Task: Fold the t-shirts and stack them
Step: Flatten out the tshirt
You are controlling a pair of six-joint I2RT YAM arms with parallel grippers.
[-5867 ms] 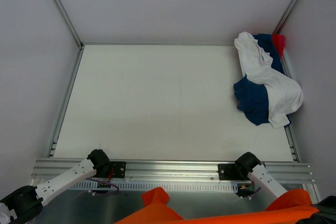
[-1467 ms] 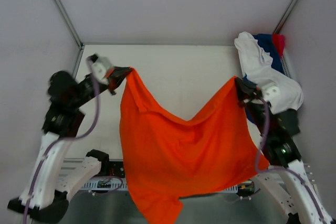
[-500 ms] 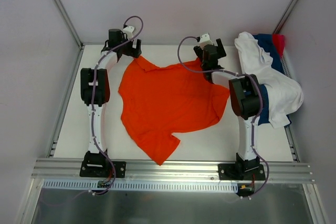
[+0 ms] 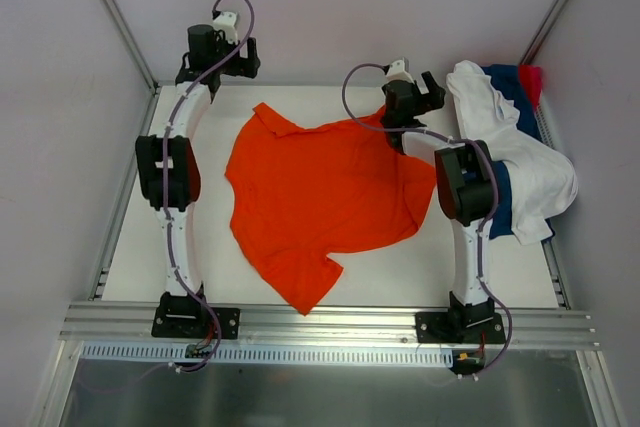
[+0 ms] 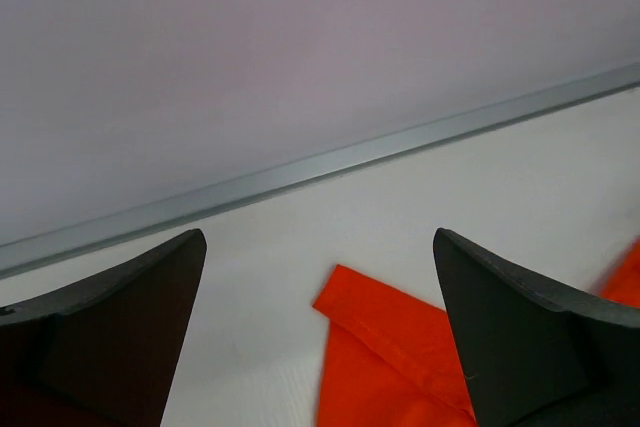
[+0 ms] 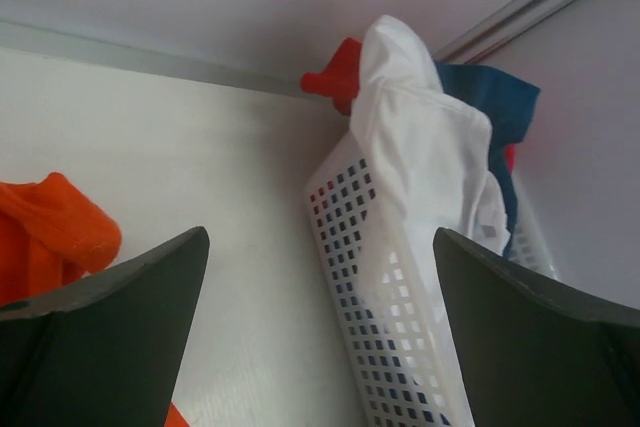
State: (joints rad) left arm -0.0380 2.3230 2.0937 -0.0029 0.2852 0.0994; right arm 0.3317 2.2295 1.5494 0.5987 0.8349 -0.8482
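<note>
Just past the aluminium rail (image 4: pixel 330 319) where both arms are bolted, the orange t-shirt (image 4: pixel 320 197) lies spread on the smooth white table (image 4: pixel 200 257), soft and lightly creased, one sleeve pointing at the near edge. Both arms stretch out to the table's far end. The left gripper (image 5: pixel 320 237) hangs above a hemmed corner of the shirt, jaws spread wide and empty; the right gripper (image 6: pixel 320 234) gapes likewise beside a bunched orange fold. In the far right corner a perforated white plastic basket (image 6: pixel 370 287) carries the crumpled white t-shirt (image 4: pixel 510 152), navy t-shirt (image 4: pixel 478 202) and red-pink t-shirt (image 4: pixel 531 78)
</note>
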